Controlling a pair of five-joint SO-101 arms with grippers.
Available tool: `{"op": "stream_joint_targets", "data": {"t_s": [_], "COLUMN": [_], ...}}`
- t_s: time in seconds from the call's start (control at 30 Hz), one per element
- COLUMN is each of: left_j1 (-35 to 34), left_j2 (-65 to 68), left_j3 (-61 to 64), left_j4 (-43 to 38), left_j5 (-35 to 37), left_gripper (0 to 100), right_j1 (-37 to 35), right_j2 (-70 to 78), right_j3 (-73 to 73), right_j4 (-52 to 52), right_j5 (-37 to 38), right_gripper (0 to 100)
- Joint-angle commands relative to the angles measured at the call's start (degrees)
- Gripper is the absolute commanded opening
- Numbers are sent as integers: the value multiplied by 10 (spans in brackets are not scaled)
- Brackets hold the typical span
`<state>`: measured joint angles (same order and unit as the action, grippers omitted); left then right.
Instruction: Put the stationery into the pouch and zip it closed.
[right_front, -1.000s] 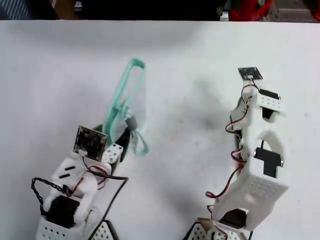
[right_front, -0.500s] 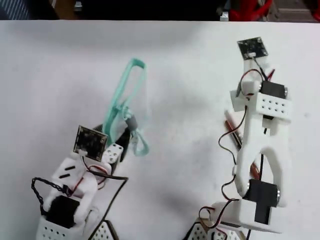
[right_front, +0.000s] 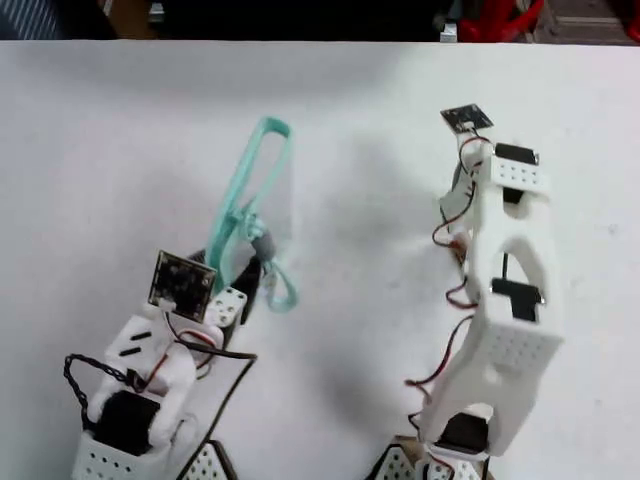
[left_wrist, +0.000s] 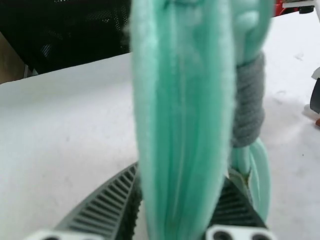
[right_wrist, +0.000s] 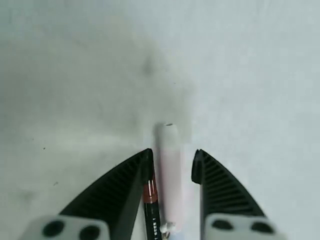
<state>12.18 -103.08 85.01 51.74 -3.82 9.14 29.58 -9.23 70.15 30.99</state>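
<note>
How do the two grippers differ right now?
The left gripper is clamped on the teal pouch; the right gripper stands open, a white pen between its jaws. The right gripper is farther out over the table than the left. Both have dark ribbed jaws.

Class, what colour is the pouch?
The pouch is mint green, clearest in the left wrist view.

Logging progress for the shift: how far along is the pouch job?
Done: nothing looks packed. In hand: left gripper clamps the teal pouch; right gripper sits open astride a white pen and dark pencil on the table. Left: grasp them, load the pouch, zip it.
</note>
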Motion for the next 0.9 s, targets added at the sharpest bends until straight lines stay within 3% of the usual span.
{"op": "stream_joint_targets", "data": {"t_s": [0.0,0.13,0.23,0.27,0.5,0.7,0.87], "left_j1": [-6,-5,-5,-5,-5,-5,0], "left_j2": [0,0,0,0,0,0,0], "left_j3": [-3,-3,-3,-3,-3,-4,-5], "left_j4": [-15,-15,-15,-15,-15,-15,-12], "left_j5": [1,1,1,1,1,1,1], "left_gripper": [165,165,165,165,167,169,182], "right_j1": [10,8,12,12,-22,-101,-220], "right_j2": [36,68,78,75,-109,-327,-434], "right_j3": [-69,-77,-76,-77,-182,-273,-288], "right_j4": [29,22,-14,-17,116,154,127], "right_j5": [9,11,11,11,2,-35,-103], "right_gripper": [135,128,8,16,19,18,18]}}
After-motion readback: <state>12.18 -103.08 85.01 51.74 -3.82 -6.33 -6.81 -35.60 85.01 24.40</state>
